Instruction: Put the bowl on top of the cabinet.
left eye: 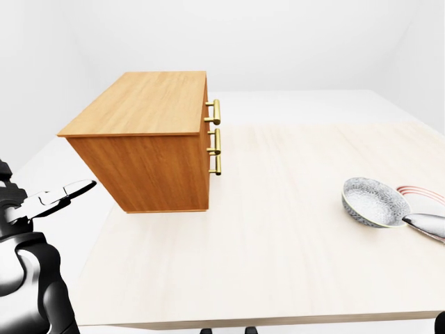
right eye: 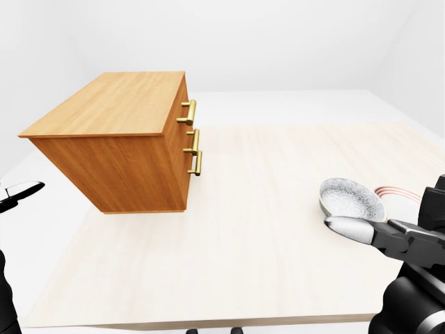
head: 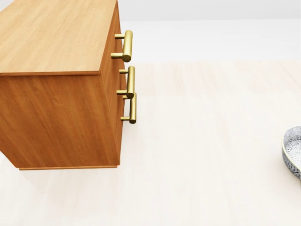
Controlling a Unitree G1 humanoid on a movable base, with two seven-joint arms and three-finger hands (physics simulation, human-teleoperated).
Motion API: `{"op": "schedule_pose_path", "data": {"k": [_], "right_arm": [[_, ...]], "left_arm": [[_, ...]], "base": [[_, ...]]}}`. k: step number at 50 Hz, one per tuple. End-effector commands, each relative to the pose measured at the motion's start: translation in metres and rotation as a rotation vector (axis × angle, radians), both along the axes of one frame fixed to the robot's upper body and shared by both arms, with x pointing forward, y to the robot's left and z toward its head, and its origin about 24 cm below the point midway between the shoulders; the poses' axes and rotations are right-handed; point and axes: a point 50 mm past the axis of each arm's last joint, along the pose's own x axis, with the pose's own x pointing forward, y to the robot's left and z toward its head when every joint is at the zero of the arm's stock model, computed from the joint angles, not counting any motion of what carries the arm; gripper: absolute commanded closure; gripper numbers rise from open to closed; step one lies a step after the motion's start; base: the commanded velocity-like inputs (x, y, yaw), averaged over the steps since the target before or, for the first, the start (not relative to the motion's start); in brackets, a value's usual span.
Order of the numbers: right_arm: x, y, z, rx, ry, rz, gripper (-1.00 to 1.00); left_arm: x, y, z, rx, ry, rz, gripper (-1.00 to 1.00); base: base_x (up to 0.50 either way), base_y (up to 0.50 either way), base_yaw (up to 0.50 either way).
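Bowl (left eye: 374,202) — on the table (left eye: 278,229), right of frame, ungrasped. Cabinet (left eye: 146,136) — upper left, top bare. Right hand (right eye: 361,228) — fingertip short of bowl, closure unclear. Left hand (left eye: 59,195) — idle, closure unclear. Grasp, lift and placing all remain.

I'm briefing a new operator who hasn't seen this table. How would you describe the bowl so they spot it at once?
Start at the pale wooden table and look away from the big wooden cabinet toward the left-eye view's right edge. There the bowl sits, upright, next to a red-ringed plate. It alone has a grey-and-white speckled pattern.
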Motion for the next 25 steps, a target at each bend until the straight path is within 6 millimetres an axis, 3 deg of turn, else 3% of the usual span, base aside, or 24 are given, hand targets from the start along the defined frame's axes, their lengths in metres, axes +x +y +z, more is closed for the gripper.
{"op": "schedule_pose_path", "data": {"k": [1,9,15,24,25], "right_arm": [[0.004,-0.002,-0.003,0.016,0.015,0.005,-1.0],[0.003,-0.002,-0.003,0.018,0.012,0.001,-1.0],[0.006,-0.005,0.0,0.023,0.002,0.008,-1.0],[0.028,-0.032,0.064,-0.171,-0.126,-0.07,-1.0],[0.043,-0.031,0.069,-0.248,-0.064,-0.093,-1.0]], "left_arm": [[0.005,-0.001,-0.008,-0.021,0.029,0.0,-1.0],[0.004,-0.001,-0.007,-0.021,0.027,0.0,-1.0],[0.004,-0.002,-0.007,-0.02,0.024,0.001,-1.0],[0.005,-0.002,-0.007,-0.018,0.028,-0.001,-1.0],[0.006,-0.002,-0.007,-0.019,0.029,-0.001,-1.0]], "base": [[0.0,0.23,0.0],[0.01,0.23,0.0],[0.0,0.01,0.0],[0.0,0.0,0.0],[0.0,0.0,0.0]]}}
